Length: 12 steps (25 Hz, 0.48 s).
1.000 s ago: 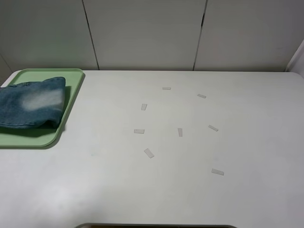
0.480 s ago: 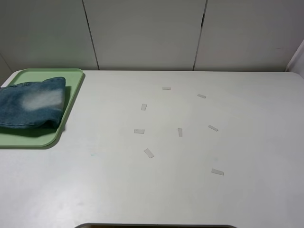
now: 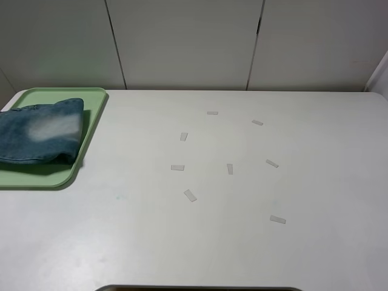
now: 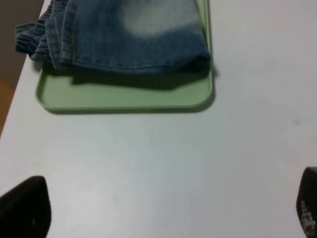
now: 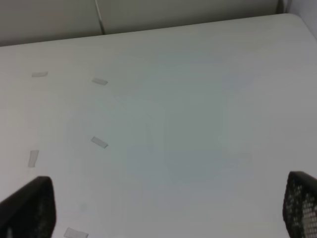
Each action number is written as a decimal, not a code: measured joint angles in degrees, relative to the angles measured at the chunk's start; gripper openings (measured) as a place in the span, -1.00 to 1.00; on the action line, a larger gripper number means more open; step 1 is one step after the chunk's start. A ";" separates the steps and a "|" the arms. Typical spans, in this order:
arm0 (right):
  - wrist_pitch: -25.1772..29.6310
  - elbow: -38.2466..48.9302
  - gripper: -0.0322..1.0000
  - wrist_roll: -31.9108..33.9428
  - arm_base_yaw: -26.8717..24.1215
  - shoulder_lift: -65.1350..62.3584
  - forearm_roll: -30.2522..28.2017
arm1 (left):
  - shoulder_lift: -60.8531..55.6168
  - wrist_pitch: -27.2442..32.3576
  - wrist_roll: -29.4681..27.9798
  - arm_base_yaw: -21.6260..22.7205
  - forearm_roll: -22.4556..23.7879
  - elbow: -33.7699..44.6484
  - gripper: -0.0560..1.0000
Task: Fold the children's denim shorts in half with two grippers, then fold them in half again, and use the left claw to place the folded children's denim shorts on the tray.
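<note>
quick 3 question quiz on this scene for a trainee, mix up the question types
1. True or false: the children's denim shorts lie folded on the tray.
2. The left gripper is: A) shut on the shorts B) open over bare table C) gripping the tray's rim.
3. Fill in: small pale ___ marks are scattered on the table.

Key: 1 true; 2 B; 3 tape.

I count: shorts [image 3: 41, 134] one | tray [image 3: 57, 177] one | tape strips [image 3: 190, 195] eight | table [image 3: 200, 242] one | my claws two, left [image 4: 163, 210], right [image 5: 168, 208]
</note>
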 joint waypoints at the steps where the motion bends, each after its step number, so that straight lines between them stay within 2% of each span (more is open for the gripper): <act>1: 0.00 0.00 0.41 0.00 0.00 0.00 0.00 | -1.05 -0.06 0.04 -0.12 0.06 1.13 0.98; 5: 0.00 0.00 0.41 0.00 0.00 0.00 0.00 | -3.92 -1.26 0.16 -1.79 0.02 3.99 0.98; 9: 0.00 0.00 0.41 0.00 0.00 0.00 0.00 | -4.62 -5.24 0.22 -6.61 0.02 8.00 0.98; 12: 0.00 0.00 0.41 0.00 0.00 0.00 0.00 | -4.62 -5.24 0.22 -7.22 0.02 8.79 0.98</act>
